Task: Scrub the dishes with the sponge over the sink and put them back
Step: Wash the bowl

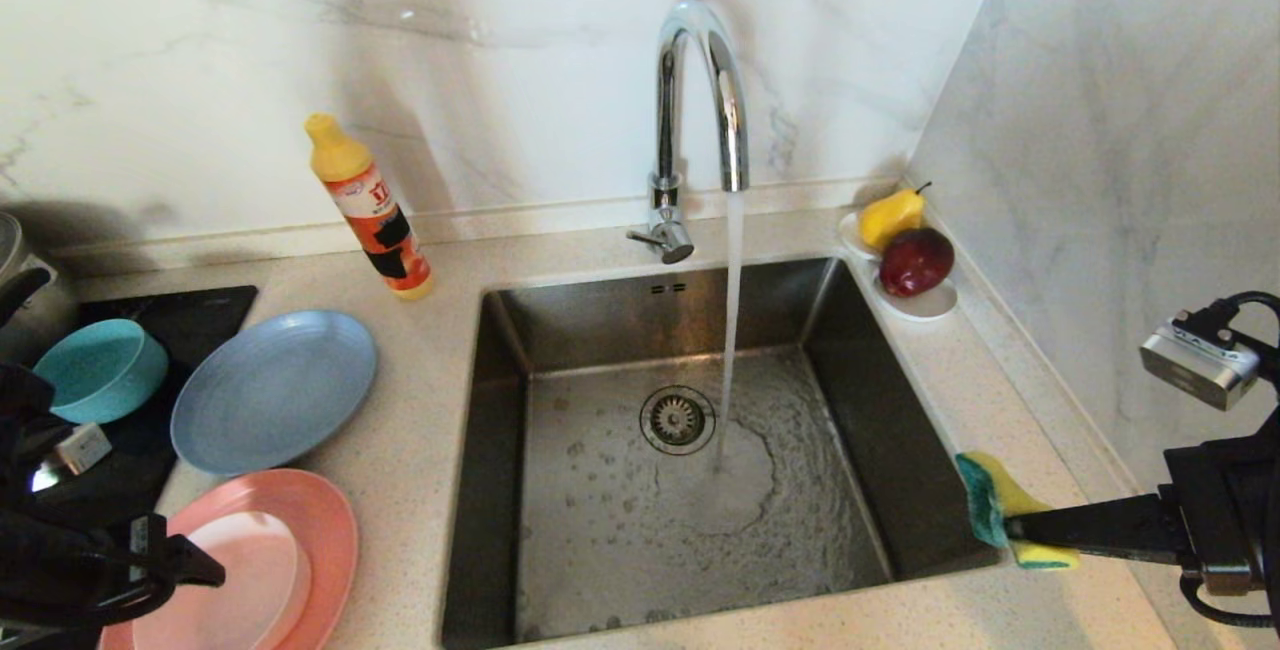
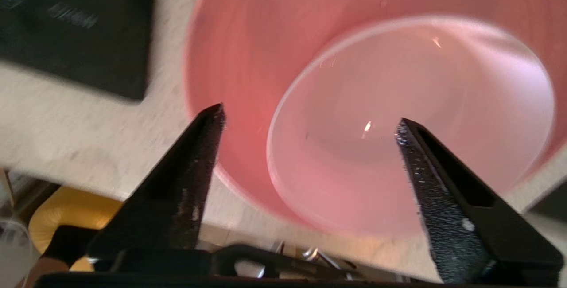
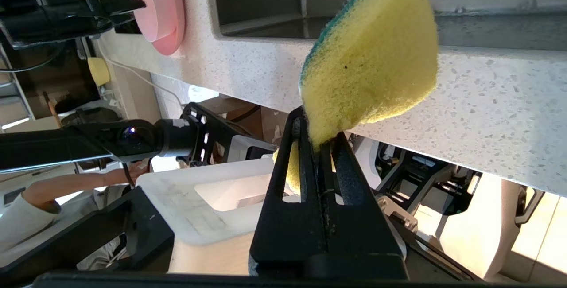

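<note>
Now you are between dishes: the pale bowl (image 2: 407,124) sits nested on the pink plate (image 1: 335,530) on the counter (image 1: 440,410) left of the sink (image 1: 680,450), and your left gripper (image 2: 310,122) hangs just above them with its jaws spread wide and nothing between them. That reads as a put-back step, though I cannot tell from this which pieces are already scrubbed. Your right gripper (image 1: 1010,528) is at the sink's right rim, clamped tight on the sponge (image 1: 1005,510), yellow foam with a green face, held just over the counter edge and not yet over the basin. The blue plate (image 1: 272,390) and the teal bowl (image 1: 100,368) lie further left of the sink, the bowl on a black mat (image 1: 200,315). If one of those is next, you need to move the open left gripper over to its rim, pinch it firmly and carry it above the basin to meet the sponge. Water runs from the tap (image 1: 700,100) onto the sink floor beside the drain (image 1: 677,419), so expect slick surfaces. Behind the sink a soap bottle (image 1: 368,210) stands by the marble wall (image 1: 480,40); at the sink's far right corner a saucer (image 1: 925,302) holds a pear (image 1: 890,217) and an apple (image 1: 915,260).
</note>
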### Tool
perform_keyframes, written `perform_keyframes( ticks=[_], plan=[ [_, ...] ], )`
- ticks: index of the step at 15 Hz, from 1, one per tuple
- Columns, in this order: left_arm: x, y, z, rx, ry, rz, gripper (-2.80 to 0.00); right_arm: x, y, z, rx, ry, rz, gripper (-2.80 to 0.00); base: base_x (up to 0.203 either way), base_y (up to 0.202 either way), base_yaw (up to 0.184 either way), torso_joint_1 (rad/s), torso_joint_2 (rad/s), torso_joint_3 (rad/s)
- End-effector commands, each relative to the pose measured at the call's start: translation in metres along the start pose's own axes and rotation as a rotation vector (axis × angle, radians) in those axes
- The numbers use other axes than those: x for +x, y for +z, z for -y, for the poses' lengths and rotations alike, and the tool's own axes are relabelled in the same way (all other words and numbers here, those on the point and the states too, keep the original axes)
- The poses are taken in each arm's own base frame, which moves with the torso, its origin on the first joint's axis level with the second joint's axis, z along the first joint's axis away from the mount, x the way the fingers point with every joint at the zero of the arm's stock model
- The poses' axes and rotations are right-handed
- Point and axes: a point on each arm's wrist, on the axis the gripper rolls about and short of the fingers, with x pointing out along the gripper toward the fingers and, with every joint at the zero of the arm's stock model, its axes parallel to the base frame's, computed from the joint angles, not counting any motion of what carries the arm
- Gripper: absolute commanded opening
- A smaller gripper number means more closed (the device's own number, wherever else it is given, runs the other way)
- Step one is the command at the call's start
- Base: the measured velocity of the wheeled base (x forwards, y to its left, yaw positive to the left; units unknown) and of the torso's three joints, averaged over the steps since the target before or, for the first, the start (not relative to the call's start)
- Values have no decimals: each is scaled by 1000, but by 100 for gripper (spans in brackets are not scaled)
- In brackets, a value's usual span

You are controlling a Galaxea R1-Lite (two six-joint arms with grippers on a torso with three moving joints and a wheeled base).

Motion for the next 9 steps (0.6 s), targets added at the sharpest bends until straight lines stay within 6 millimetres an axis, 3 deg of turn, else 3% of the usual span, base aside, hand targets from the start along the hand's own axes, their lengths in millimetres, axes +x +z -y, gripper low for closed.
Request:
perform_keyframes(
  ticks=[1, 9],
  plan=[
    [19, 0, -1, -5, 1, -59, 0, 1, -1, 2, 8, -2, -5, -280, 0, 0, 0, 0, 0, 0],
    [39, 13, 1, -73, -61, -30, 0, 1, 1, 1, 5, 1, -3, -280, 0, 0, 0, 0, 0, 0]
  ],
)
